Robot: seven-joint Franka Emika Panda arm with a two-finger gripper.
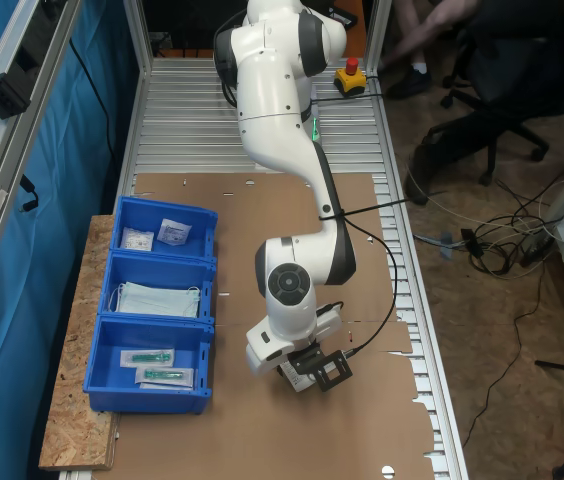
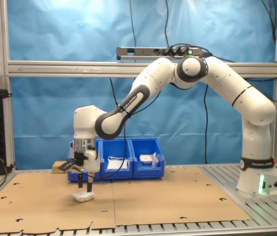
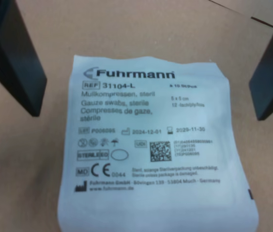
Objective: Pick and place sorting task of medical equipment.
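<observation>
While jaws stand spread, white packet (image 3: 151,150) lies flat between them, on cardboard (image 3: 127,29).

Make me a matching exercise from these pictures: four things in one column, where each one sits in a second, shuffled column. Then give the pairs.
Things
1. white packet
2. pale blue face masks
3. clear wrappers with green-tipped items
4. gripper

Places
A. middle compartment of the blue bin
B. on the brown board, between the gripper's fingers
C. bin compartment nearest the first exterior view's bottom edge
D. open, just above the packet

Pairs: 1-B, 2-A, 3-C, 4-D
</observation>
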